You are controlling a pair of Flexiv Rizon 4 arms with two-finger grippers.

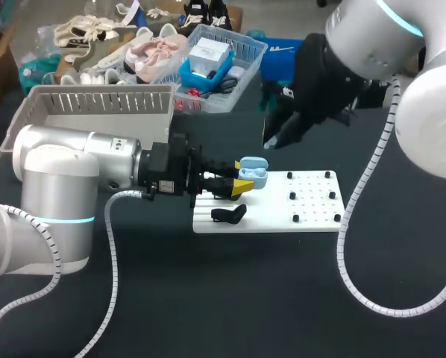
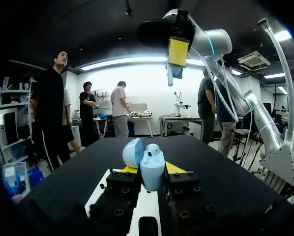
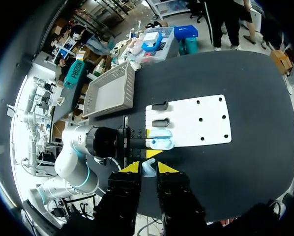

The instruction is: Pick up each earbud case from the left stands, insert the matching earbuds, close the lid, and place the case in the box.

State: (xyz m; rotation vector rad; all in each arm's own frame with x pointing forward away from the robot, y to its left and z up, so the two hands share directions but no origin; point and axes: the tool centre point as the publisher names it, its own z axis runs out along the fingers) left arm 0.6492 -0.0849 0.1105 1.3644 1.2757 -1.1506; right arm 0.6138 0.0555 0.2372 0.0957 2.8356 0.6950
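Observation:
A light-blue earbud case (image 1: 254, 174) with its lid open is held just above the white stand board (image 1: 312, 212), and my left gripper (image 1: 243, 185) is shut on it. In the left wrist view the case (image 2: 153, 173) stands upright between the yellow tips, lid (image 2: 132, 152) tipped back. My right gripper (image 1: 272, 141) hangs above and behind the case, shut on a small light-blue earbud (image 3: 148, 170). That earbud (image 2: 170, 76) shows under the right gripper's yellow fingertip (image 2: 178, 51). A black stand (image 1: 229, 215) lies on the board's left end.
A grey slatted basket (image 1: 96, 104) stands at the back left, beside a clear bin (image 1: 242, 71) of assorted items. The white board carries several black pegs (image 1: 313, 197) on its right half. In the right wrist view two black stands (image 3: 160, 106) sit beside the case.

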